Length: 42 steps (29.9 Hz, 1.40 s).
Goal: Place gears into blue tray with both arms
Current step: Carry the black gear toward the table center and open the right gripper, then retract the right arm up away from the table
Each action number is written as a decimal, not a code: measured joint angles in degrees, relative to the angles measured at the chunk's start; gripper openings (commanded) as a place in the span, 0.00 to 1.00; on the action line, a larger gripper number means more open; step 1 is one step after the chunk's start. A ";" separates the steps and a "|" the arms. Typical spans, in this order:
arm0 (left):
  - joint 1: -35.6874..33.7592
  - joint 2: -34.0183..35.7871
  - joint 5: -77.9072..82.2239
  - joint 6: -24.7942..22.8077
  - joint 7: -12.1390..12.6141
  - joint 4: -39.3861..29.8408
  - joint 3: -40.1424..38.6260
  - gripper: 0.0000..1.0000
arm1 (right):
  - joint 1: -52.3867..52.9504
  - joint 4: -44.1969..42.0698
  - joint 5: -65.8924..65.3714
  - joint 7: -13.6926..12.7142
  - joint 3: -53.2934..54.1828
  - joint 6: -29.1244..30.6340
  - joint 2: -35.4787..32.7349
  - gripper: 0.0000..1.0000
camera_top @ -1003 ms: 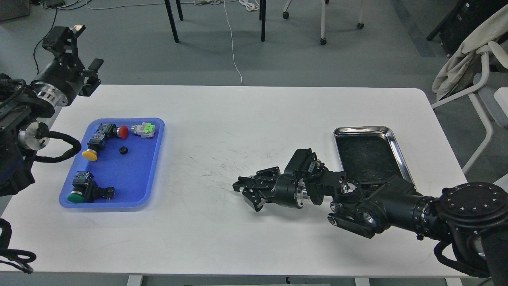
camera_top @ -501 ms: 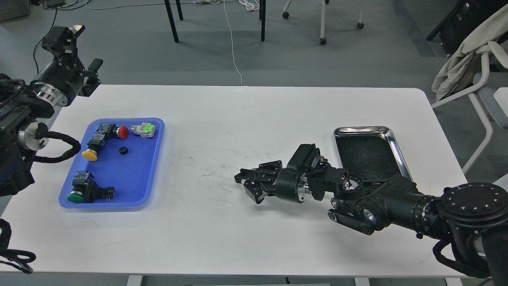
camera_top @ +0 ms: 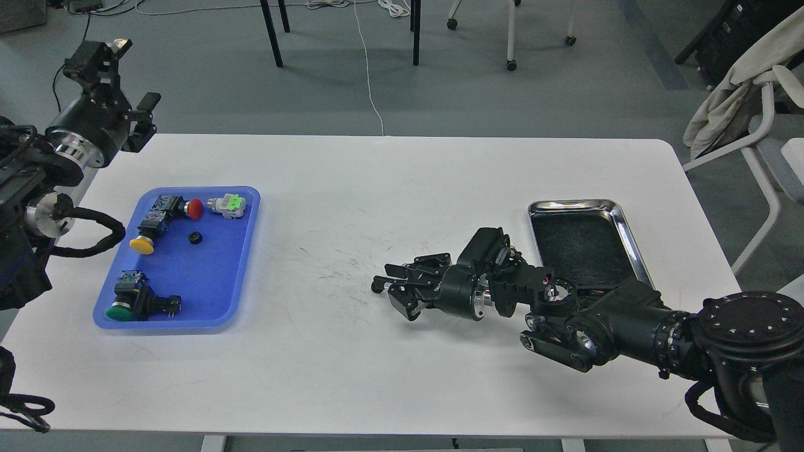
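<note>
The blue tray [camera_top: 242, 251] lies at the table's left. In it rests one small black gear [camera_top: 195, 238], among several coloured push-buttons. A second gear [camera_top: 376, 287] shows at the tip of my right gripper [camera_top: 380, 286], low over the table's middle, left of the steel tray. The fingertips are opening at this gear, just above the surface. My left gripper [camera_top: 147, 117] is raised beyond the table's far left corner, behind the blue tray. Its fingers stand apart with nothing between them.
A shiny steel tray [camera_top: 628, 235] with a dark inside sits at the right, partly behind my right arm. The push-buttons in the blue tray have red [camera_top: 195, 209], yellow [camera_top: 142, 245], green [camera_top: 117, 311] and light green [camera_top: 235, 203] caps. Chairs stand beyond the table.
My right gripper has lifted slightly and turned, and the gear now shows at its tip. The left arm has barely shifted.
</note>
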 measured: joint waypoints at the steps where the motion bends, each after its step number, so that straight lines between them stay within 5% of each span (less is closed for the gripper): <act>1: 0.02 0.00 0.00 0.00 0.00 0.00 0.00 0.99 | -0.02 -0.03 0.00 0.00 0.22 -0.13 0.00 0.49; 7: 0.04 0.62 0.00 -0.01 0.00 -0.01 0.12 0.99 | -0.13 -0.06 0.33 0.00 4.53 -0.87 0.00 0.57; 31: -0.37 -0.79 -0.37 0.02 0.00 -3.64 1.54 0.99 | 0.32 0.89 5.52 -0.01 10.35 -1.24 -0.45 0.57; 34: 0.15 2.17 -0.19 0.56 0.00 -10.23 1.73 0.99 | 0.19 0.97 5.52 -0.01 10.62 -1.46 -1.15 0.57; 38: 0.90 11.33 -0.10 2.62 0.00 -29.31 2.63 0.99 | 0.03 1.20 5.53 -0.01 10.69 -1.56 -1.73 0.57; 42: 0.97 13.99 0.54 3.16 0.00 -36.72 3.18 0.99 | 0.00 1.56 5.53 -0.01 10.70 -1.61 -2.14 0.57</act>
